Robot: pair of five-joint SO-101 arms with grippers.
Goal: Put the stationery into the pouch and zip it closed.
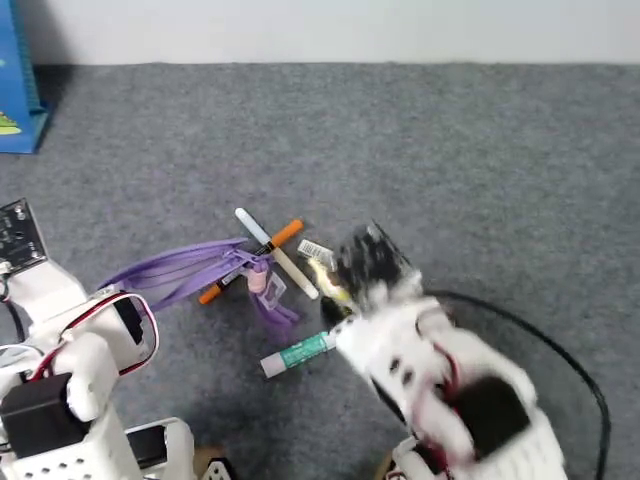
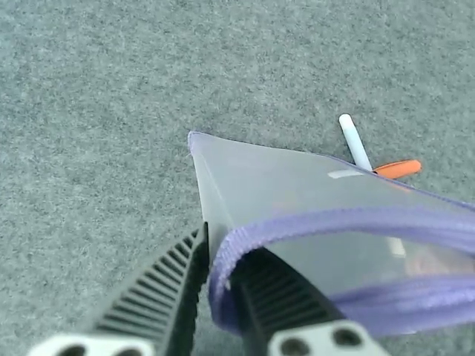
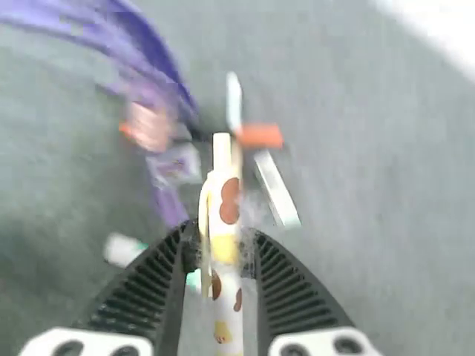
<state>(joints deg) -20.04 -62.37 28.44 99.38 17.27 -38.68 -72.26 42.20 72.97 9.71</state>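
Observation:
The translucent purple pouch [image 1: 175,268] lies left of centre, its zipper rim [image 2: 312,222] pinched by my left gripper [image 2: 215,245], which is shut on the pouch's end [image 1: 118,298]. My right gripper [image 3: 220,231] is shut on a yellow pen with brown spots [image 3: 223,200] and sits just right of the pouch mouth [image 1: 345,275]. Loose beside the mouth are an orange marker [image 1: 285,233], a white pen [image 1: 255,230], a small white barcoded item [image 1: 315,250] and a green glue stick [image 1: 298,353]. A pink tag [image 3: 148,126] hangs at the pouch mouth.
Grey carpet covers the table. A blue box [image 1: 15,90] stands at the far left edge. A black cable [image 1: 560,350] loops to the right of the right arm. Open carpet stretches across the back and right.

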